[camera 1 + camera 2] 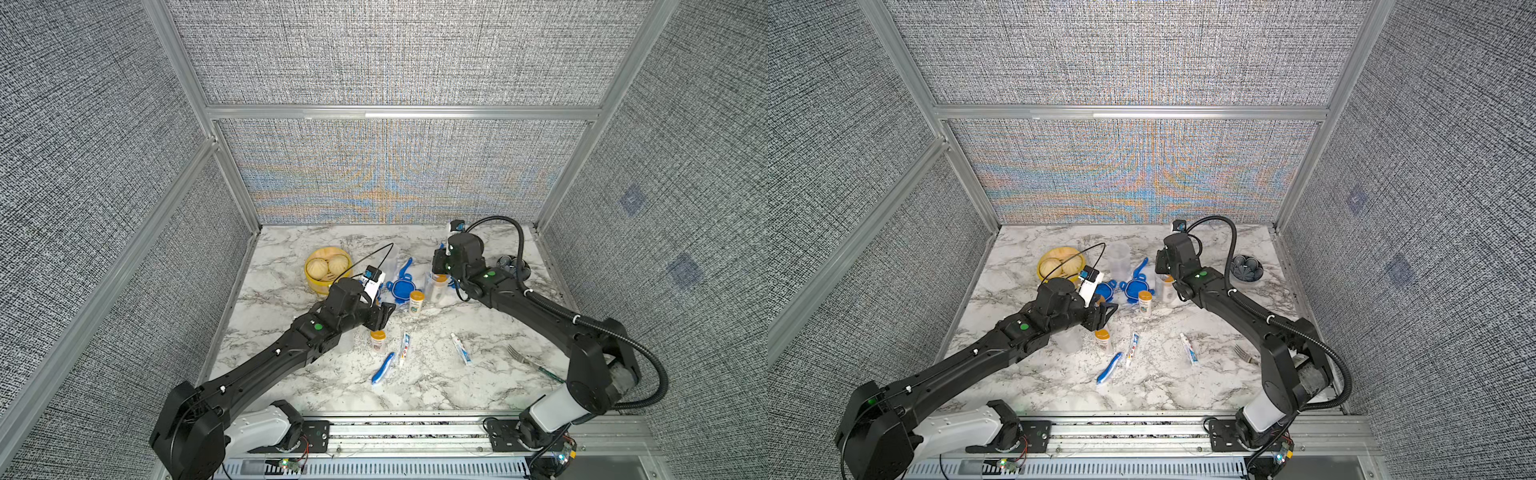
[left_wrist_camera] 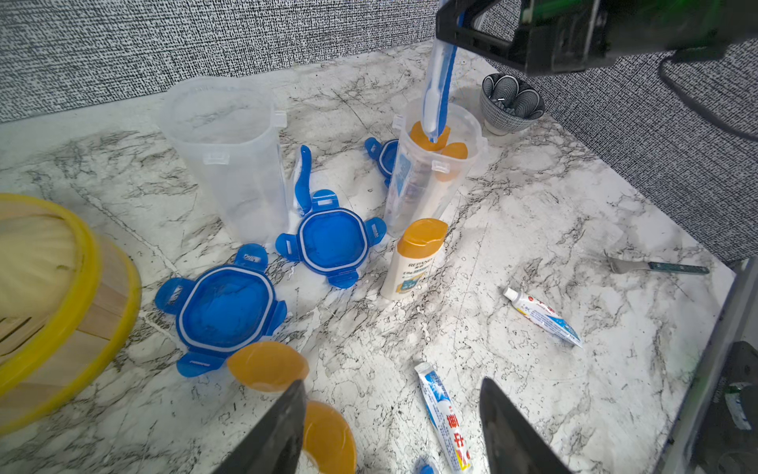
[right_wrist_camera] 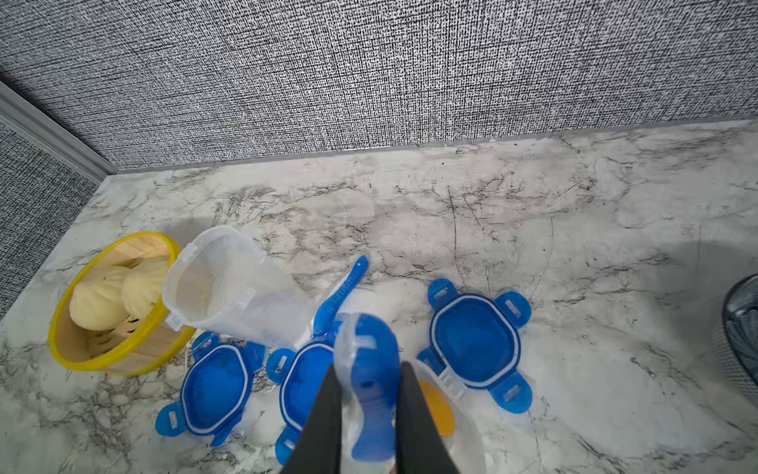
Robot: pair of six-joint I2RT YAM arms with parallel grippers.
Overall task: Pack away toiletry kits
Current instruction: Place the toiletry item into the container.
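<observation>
Blue-white folding toothbrush (image 2: 438, 90): upright, gripped in the narrowed right pincer (image 3: 368, 371), lower end at the mouth of a clear jar (image 2: 478, 143) standing on the marble bench (image 1: 457, 386). Left pincer (image 2: 393, 383): jaws wide, empty, well apart from it, hovering just beside a standing orange-capped bottle (image 1: 377, 340).
</observation>
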